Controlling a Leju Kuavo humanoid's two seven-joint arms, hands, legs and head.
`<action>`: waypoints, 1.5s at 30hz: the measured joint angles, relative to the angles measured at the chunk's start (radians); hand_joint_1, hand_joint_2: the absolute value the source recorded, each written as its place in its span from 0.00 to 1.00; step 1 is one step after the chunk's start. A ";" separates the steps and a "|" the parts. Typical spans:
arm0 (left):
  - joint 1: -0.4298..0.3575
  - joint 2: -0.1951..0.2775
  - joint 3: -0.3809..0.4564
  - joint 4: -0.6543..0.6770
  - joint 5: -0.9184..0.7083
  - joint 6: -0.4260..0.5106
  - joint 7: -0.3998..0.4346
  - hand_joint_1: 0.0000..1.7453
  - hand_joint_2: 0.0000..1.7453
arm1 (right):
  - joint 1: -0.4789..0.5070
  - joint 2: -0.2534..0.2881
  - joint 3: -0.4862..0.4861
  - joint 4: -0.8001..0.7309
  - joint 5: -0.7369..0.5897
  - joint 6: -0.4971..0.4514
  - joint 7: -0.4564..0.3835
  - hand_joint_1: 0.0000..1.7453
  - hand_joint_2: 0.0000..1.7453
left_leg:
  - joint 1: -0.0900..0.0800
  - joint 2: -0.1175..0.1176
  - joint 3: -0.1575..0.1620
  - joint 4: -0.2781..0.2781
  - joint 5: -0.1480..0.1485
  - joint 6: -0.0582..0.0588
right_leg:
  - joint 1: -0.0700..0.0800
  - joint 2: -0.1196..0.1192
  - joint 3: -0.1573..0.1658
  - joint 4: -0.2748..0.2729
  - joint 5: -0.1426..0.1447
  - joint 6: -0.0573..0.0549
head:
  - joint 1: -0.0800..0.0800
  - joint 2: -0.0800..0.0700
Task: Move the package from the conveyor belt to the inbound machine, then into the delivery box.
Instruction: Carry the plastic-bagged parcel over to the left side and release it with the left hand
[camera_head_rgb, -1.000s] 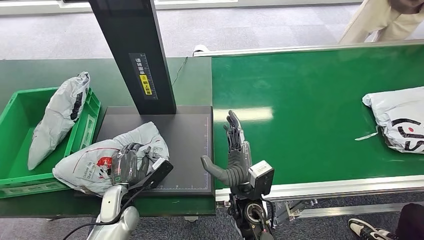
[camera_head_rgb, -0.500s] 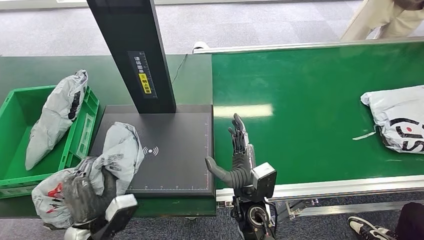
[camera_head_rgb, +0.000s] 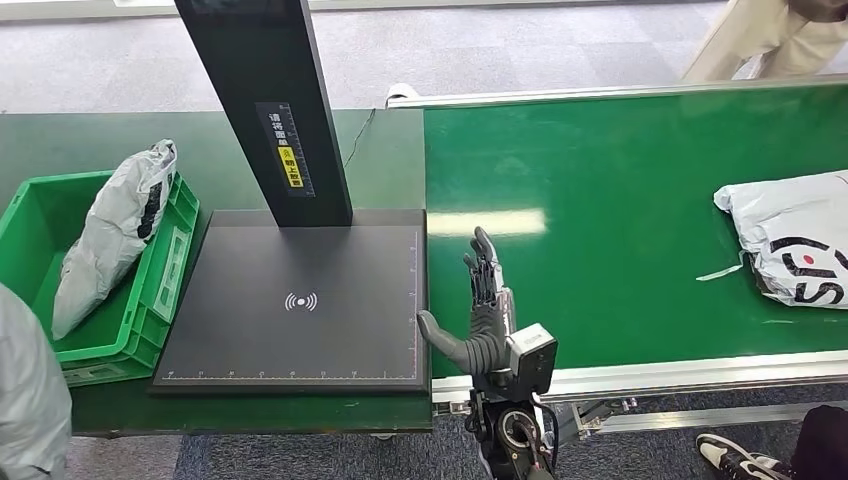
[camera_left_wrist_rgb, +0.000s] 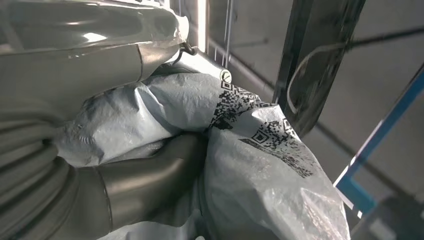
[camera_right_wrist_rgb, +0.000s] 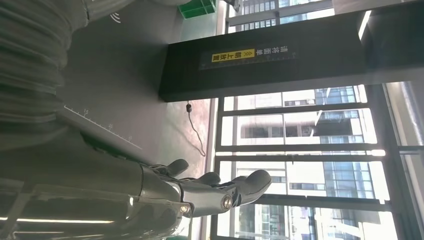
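Along the right side runs your conveyor belt (camera_head_rgb: 620, 230), another parcel (camera_head_rgb: 795, 240) waiting on it; the inbound machine (camera_head_rgb: 300, 300) sits bare beside the green delivery box (camera_head_rgb: 165, 285). Your package (camera_left_wrist_rgb: 250, 150) is clenched in the left robot hand (camera_left_wrist_rgb: 145, 185), low at the left. Carry it high over the box rim before releasing. Keep the right robot hand (camera_head_rgb: 485, 310) parked, fingers spread, holding nothing.

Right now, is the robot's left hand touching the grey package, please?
Touching: in the left wrist view the left hand grips the grey package, its thumb pressed into the crumpled plastic.
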 joint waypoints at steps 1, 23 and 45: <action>-0.019 -0.001 0.015 0.001 0.006 0.000 0.000 0.94 1.00 | -0.004 0.003 0.000 0.002 0.001 0.000 -0.001 0.00 1.00 | 0.000 0.000 0.000 0.000 0.000 0.000 | 0.000 0.000 0.000 0.000 0.000 0.000 | 0.000 0.000; -1.020 0.375 0.183 1.145 -0.190 -0.038 0.514 0.97 1.00 | -0.007 0.027 0.011 -0.002 0.025 -0.010 0.016 0.00 1.00 | 0.000 0.002 -0.001 0.000 0.008 -0.003 | 0.000 0.001 -0.002 0.002 0.006 -0.004 | 0.001 0.000; -0.958 0.675 0.313 1.341 -0.153 -0.104 0.492 0.97 1.00 | -0.054 0.005 0.109 0.112 0.012 0.010 -0.022 0.00 1.00 | 0.000 0.003 -0.008 0.001 0.007 -0.005 | 0.001 0.004 -0.010 0.000 0.006 -0.004 | 0.001 0.000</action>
